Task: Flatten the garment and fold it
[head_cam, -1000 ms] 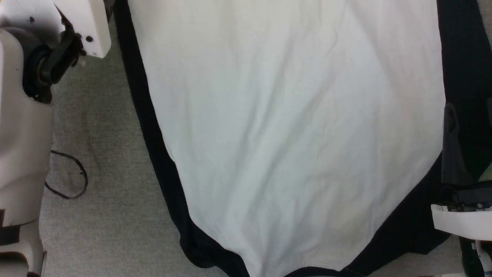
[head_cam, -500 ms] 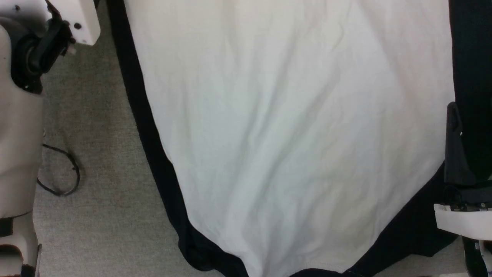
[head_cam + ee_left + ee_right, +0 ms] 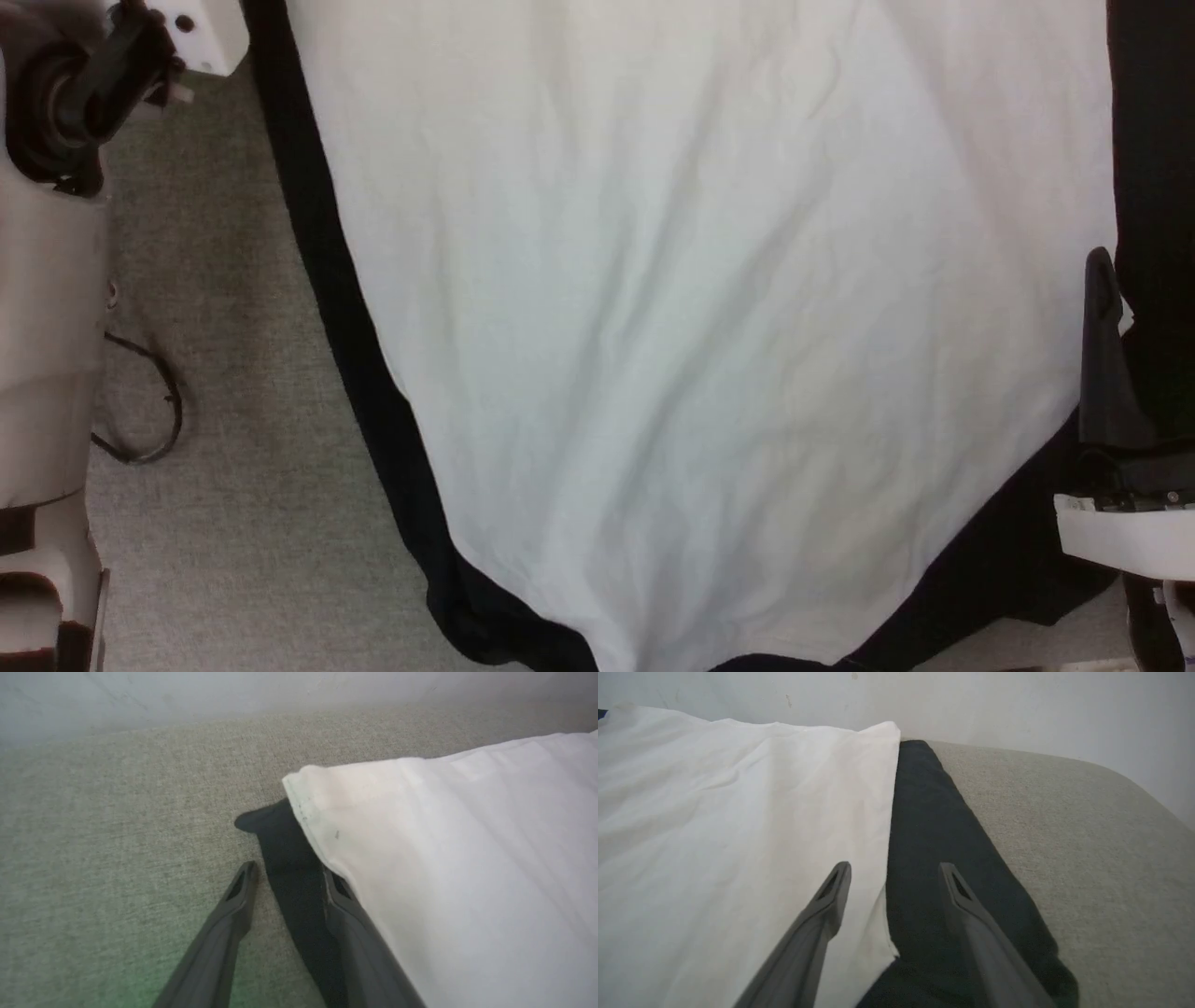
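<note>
Across the grey table (image 3: pixel 1064 835) the garment (image 3: pixel 700 327) lies spread flat. The left gripper (image 3: pixel 288 872) and right gripper (image 3: pixel 894 868) stand, fingers apart, at its sides; a shallow pinch might catch one layer and drag wrinkles.

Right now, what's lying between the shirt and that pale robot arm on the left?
In the head view, grey woven surface lies between the garment and the left forearm, with a thin black cord looped on it.
</note>
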Motion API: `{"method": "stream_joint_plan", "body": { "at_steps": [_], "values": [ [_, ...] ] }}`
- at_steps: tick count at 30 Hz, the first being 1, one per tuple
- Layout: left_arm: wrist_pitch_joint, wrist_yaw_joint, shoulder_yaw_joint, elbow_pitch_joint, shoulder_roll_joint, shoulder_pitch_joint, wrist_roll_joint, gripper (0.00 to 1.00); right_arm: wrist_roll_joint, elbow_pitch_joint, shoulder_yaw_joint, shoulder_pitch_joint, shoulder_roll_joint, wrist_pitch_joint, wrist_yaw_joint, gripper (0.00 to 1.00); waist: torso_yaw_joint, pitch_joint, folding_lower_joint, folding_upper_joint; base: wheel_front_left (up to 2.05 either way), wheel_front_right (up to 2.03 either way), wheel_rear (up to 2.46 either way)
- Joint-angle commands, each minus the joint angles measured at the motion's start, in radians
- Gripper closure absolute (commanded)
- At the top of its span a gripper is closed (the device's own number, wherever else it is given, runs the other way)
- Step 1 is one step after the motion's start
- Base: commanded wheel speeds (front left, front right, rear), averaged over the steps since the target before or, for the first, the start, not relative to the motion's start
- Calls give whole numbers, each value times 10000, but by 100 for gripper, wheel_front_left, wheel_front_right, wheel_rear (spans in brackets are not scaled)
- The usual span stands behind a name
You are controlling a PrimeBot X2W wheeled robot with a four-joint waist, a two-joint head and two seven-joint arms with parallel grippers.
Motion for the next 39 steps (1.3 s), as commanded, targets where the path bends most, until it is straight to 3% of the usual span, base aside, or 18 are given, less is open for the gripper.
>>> {"method": "stream_joint_plan", "body": {
  "at_steps": [1, 3, 5, 7, 21, 28, 39],
  "values": [
    [125, -128, -132, 41, -101, 50, -58, 32, 83, 49, 23, -157, -24, 1, -11, 0, -35, 23, 0, 0, 0, 0, 0],
    [145, -165, -147, 18, -84, 44, -109, 39, 95, 103, 55, -183, -25, -14, -11, 0, -78, 44, 0, 0, 0, 0, 0],
    [170, -184, -187, 17, -22, 58, -87, 64, 112, 165, 63, -198, -24, -33, -11, 0, -121, 60, 0, 0, 0, 0, 0],
    [188, -207, -248, 22, 88, 93, -9, 100, 132, 235, 57, -215, -28, -64, -11, 0, -170, 68, 0, 0, 0, 0, 0],
    [-624, 98, 44, -225, 354, 475, 110, 100, 63, 518, 52, -265, 89, -151, -11, 0, -100, -509, 0, 0, 0, 0, 0],
    [-1126, 40, 355, -561, 410, 1100, -255, 100, -11, 578, 113, -150, 199, -98, -11, 0, 172, -1570, 0, 0, 0, 0, 0],
    [-1249, 18, 1043, -1319, 1084, 2766, -882, 100, -160, 734, 260, 523, 462, 159, -11, 0, 507, -3796, 0, 0, 0, 0, 0]
  ]
}}
